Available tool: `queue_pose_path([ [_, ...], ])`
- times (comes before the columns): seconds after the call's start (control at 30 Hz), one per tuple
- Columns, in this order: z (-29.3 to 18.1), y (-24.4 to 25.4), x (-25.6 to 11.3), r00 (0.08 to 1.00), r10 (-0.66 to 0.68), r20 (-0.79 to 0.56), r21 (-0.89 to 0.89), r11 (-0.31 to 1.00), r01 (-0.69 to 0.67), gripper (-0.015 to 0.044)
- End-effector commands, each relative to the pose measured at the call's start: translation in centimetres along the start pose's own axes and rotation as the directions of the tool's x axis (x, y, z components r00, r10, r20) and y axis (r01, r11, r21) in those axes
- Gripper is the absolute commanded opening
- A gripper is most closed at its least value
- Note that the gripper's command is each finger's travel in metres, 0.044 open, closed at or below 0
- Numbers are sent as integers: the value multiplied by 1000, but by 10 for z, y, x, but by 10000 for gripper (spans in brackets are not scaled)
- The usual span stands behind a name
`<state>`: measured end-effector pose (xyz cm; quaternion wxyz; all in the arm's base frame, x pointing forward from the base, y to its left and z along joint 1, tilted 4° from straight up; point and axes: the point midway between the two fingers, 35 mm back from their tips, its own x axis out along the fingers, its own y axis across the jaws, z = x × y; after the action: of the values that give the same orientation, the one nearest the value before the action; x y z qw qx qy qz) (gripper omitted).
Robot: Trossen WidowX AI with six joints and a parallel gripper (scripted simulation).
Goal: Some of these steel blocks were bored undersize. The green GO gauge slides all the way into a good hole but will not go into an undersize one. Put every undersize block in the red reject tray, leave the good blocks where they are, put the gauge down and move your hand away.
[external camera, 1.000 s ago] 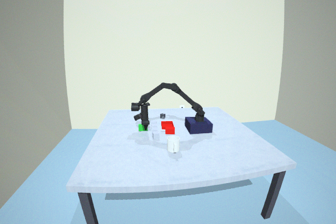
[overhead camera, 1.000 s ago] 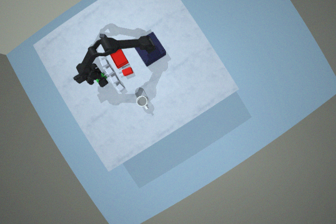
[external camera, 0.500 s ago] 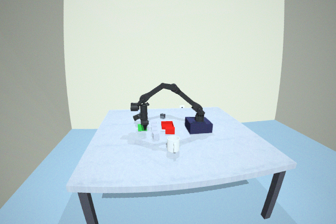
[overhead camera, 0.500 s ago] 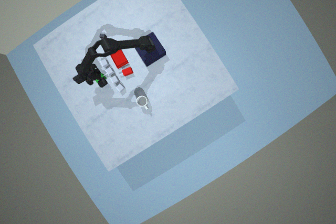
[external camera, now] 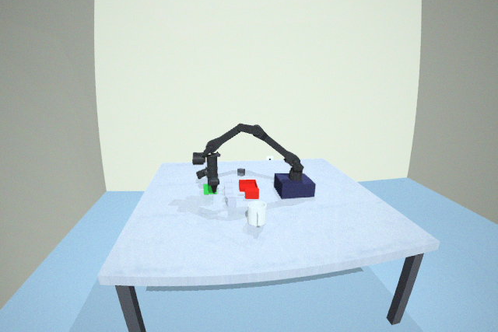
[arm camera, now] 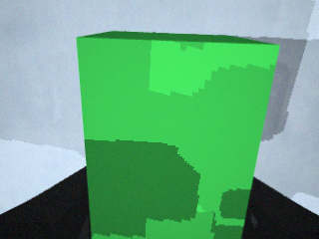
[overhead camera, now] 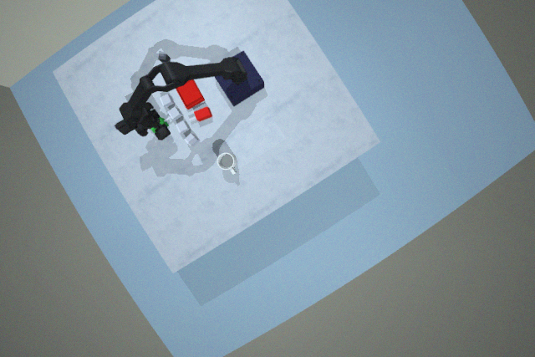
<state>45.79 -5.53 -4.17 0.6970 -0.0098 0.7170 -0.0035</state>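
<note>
A cream wall [external camera: 257, 59] rises behind a blue floor [overhead camera: 431, 63] [external camera: 241, 312], on which stands a pale, faintly mottled table [overhead camera: 267, 189] [external camera: 321, 232] with dark legs. The black arm [overhead camera: 202, 69] [external camera: 277, 145] arches over the table from a dark navy base box [overhead camera: 255, 81] [external camera: 297, 190], its far end pointing down beyond the row of blocks as seen from the base. Between that base box and the row sits the red reject tray [overhead camera: 196, 100] [external camera: 246, 180]; its contents are too small to make out. The gripper [overhead camera: 160, 124] [external camera: 214, 190] [arm camera: 164, 166] is closed upon the green GO gauge [overhead camera: 162, 121] [external camera: 208, 189] [arm camera: 169, 115], with a black finger on either side of its broad green body in the wrist view. A white mug [overhead camera: 226, 160] [external camera: 257, 213] stands upright, apart from the tray and near one end of the row. Just beside the tray lies a smaller red piece [overhead camera: 202, 114] [external camera: 252, 193] with a pale part projecting toward the blocks. The pale steel blocks [overhead camera: 173, 114] [external camera: 229, 191] form a line between the tray and the held gauge, which is near them; whether its pin touches or enters a hole cannot be told. Smallest is a dark gray cube [overhead camera: 163, 57] [external camera: 240, 171], well apart from the mug.
</note>
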Motion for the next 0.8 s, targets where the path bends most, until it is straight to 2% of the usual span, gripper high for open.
queue_pose_path([
  [0.0,5,-1,-4,1000,-3,12,5,1000,3,0],
  [0.77,12,0,-4,1000,-3,13,5,1000,3,0],
])
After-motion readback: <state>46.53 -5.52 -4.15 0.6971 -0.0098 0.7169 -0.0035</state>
